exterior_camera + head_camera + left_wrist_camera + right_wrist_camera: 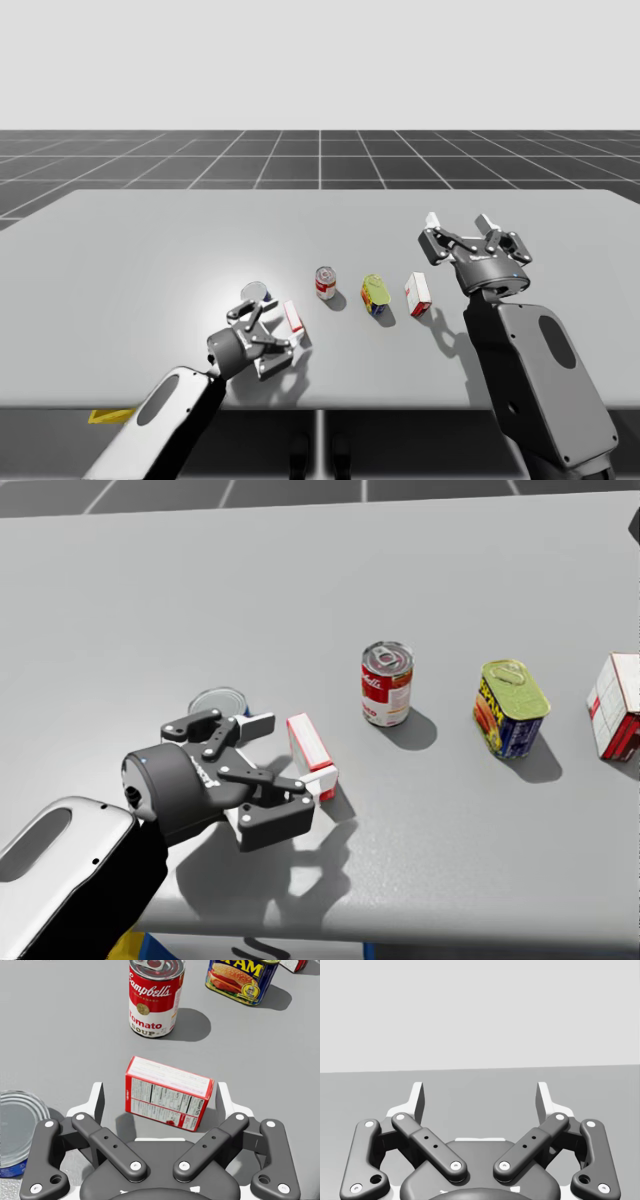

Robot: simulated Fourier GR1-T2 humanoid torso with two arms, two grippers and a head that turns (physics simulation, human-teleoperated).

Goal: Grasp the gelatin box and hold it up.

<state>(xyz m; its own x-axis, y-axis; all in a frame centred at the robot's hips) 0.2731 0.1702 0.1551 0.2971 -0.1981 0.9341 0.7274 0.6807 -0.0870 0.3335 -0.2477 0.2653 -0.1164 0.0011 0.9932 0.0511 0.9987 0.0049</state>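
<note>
My left end effector [160, 1096] sits low over the counter [150, 250], fingers spread wide. The gelatin box [169, 1094] stands on the counter just ahead of their tips. Its long axis runs nearly finger to finger, slightly skewed, and neither finger appears to touch it. The coming move is judged to be an advance onto the box, then a closure on the box ends. My right end effector [460, 222] is well apart, raised, open and holds nothing.
</note>
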